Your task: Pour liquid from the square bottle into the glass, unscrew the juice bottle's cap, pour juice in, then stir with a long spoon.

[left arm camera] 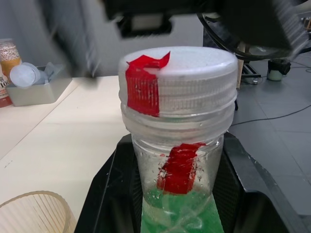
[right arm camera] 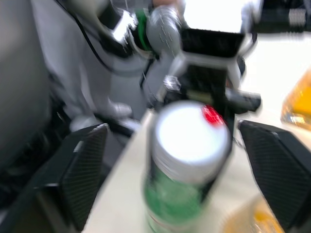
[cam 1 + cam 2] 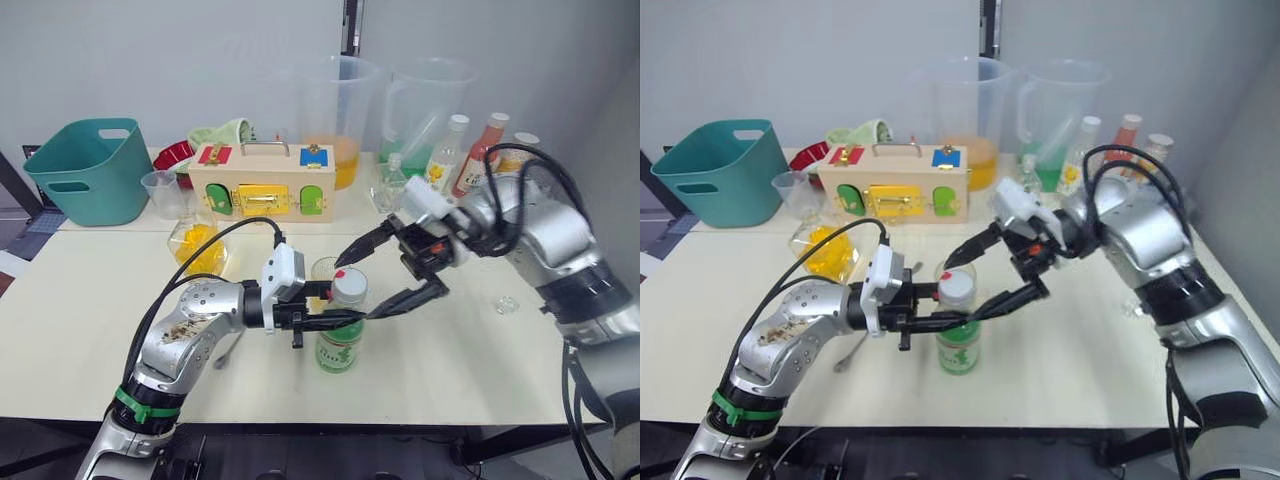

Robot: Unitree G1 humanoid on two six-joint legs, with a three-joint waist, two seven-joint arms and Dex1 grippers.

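The juice bottle (image 3: 341,345) stands upright near the table's front edge, with green juice and a green-and-white label. Its white cap (image 3: 349,287) carries a red tape mark and sits on the neck. My left gripper (image 3: 338,306) is shut on the juice bottle just below the cap; its black fingers (image 1: 104,194) flank the neck. My right gripper (image 3: 356,288) is open, one fingertip on each side of the cap, not touching it. The glass (image 3: 322,268) stands just behind the bottle. The square bottle (image 3: 197,247), with yellow liquid, stands to the left. A thin metal spoon (image 3: 226,352) lies by my left forearm.
At the back stand a teal basket (image 3: 85,170), a wooden latch box (image 3: 262,185), two large clear pitchers (image 3: 335,110), a flared plastic cup (image 3: 163,192), a yellow-label bottle (image 3: 447,152) and a red bottle (image 3: 480,155). A small clear object (image 3: 507,304) lies at the right.
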